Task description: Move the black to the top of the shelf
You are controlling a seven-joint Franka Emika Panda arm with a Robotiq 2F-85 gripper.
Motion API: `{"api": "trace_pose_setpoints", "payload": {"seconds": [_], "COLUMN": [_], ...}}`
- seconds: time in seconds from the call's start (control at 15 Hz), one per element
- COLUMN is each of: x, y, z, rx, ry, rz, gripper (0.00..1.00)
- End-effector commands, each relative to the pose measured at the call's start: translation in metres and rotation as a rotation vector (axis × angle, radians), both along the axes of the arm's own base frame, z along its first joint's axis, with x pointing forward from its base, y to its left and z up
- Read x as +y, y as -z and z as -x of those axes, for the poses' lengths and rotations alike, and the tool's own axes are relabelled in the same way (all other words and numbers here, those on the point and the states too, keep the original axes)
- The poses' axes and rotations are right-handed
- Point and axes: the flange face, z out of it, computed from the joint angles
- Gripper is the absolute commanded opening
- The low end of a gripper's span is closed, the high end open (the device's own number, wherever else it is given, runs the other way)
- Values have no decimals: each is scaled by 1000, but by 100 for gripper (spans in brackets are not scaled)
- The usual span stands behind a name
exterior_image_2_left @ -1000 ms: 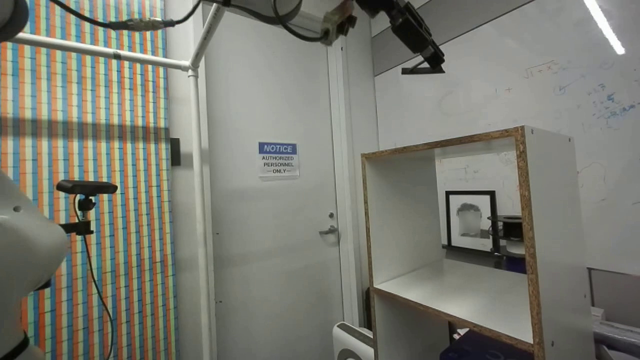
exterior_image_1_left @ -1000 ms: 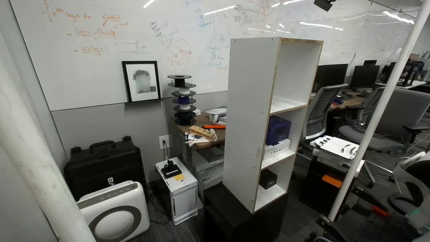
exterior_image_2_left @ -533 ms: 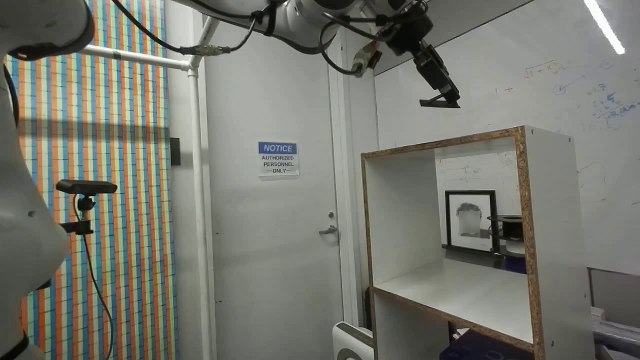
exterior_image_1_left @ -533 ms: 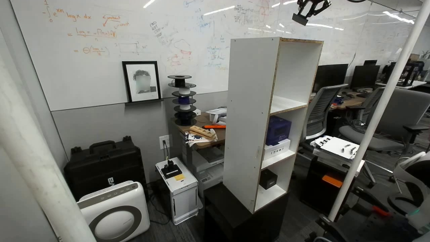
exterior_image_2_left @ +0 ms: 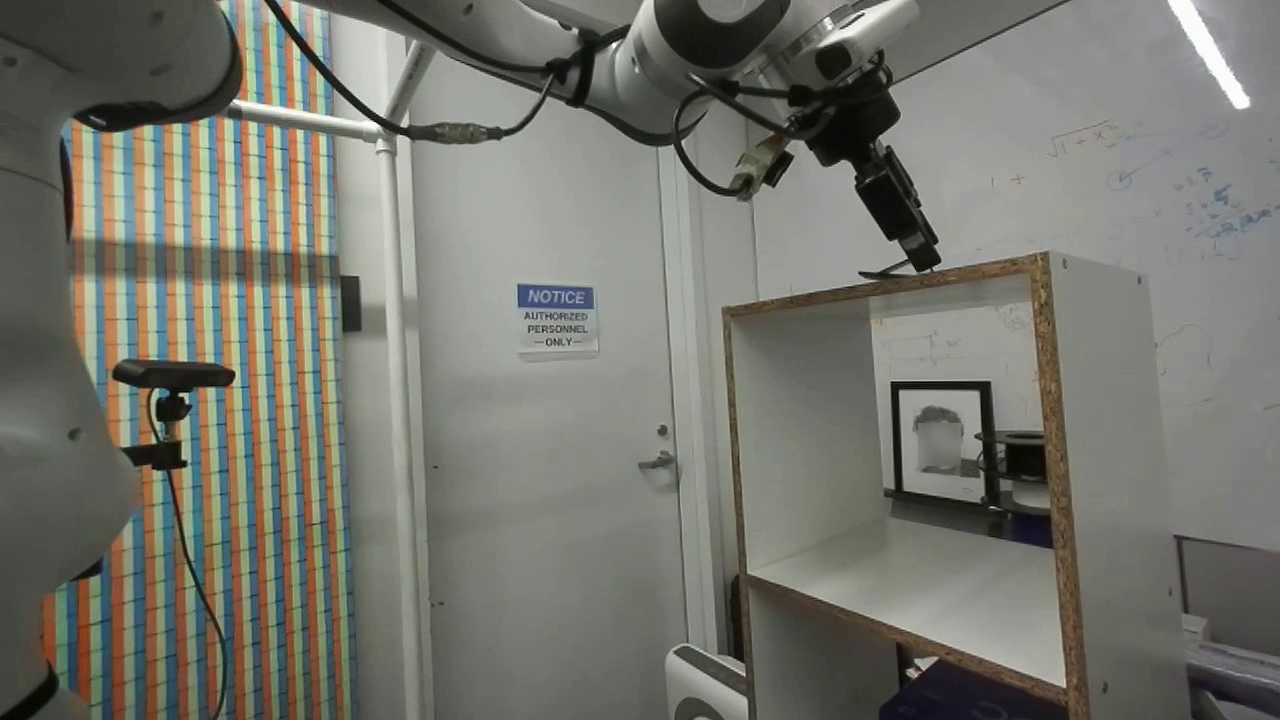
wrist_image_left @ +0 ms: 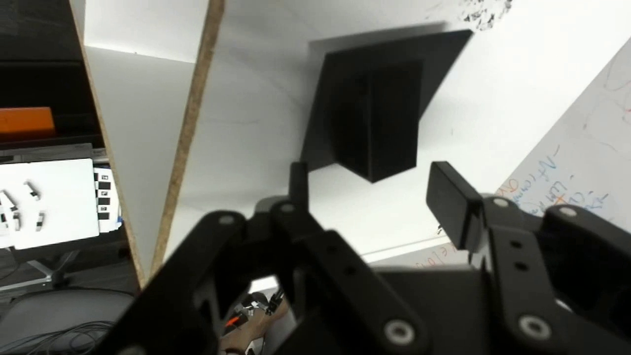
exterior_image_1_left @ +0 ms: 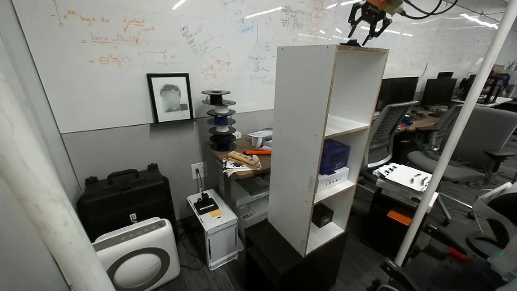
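The black piece, a flat plate with a raised block, sits on the white top of the shelf near its front edge. It shows in both exterior views (exterior_image_1_left: 349, 43) (exterior_image_2_left: 882, 275) and in the wrist view (wrist_image_left: 394, 113). The shelf (exterior_image_1_left: 301, 133) (exterior_image_2_left: 1115, 450) is the tall white unit; its bare top shows in the wrist view (wrist_image_left: 246, 113). My gripper (exterior_image_1_left: 358, 39) (exterior_image_2_left: 925, 268) is just above the shelf top beside the black piece. In the wrist view the fingers (wrist_image_left: 373, 190) are wide apart with nothing gripped. The block lies ahead of the gap between them.
A purple box (exterior_image_1_left: 334, 157) on a white box (exterior_image_1_left: 333, 180) and a small black box (exterior_image_1_left: 322, 215) stand in the lower compartments. A whiteboard wall (exterior_image_2_left: 900, 230) is behind the shelf. White pipes (exterior_image_1_left: 452, 137) and an office chair (exterior_image_1_left: 389, 129) stand nearby.
My gripper has come down over the shelf with the black piece held in it. The fingers have opened, and the piece now rests on the shelf top.
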Motion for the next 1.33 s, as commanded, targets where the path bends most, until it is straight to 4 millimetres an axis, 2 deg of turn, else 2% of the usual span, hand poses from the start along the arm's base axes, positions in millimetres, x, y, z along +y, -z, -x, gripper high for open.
{"api": "trace_pose_setpoints", "payload": {"seconds": [0.0,0.07,0.27,0.4,0.53,0.87,0.93,1.0,1.27], "x": [5,8,28,43,56,74,65,66,64], "y": [-27,-35,-61,-65,-51,20,5,15,15], "z": [13,20,56,80,101,144,125,128,126], "rx": [-14,-24,-21,48,141,403,362,385,384], "ry": [-11,-18,-89,-197,-274,-450,-381,-388,-383], "rz": [11,14,27,9,-36,-137,-109,-117,-117], "gripper": [95,100,100,100,100,100,100,100,100]}}
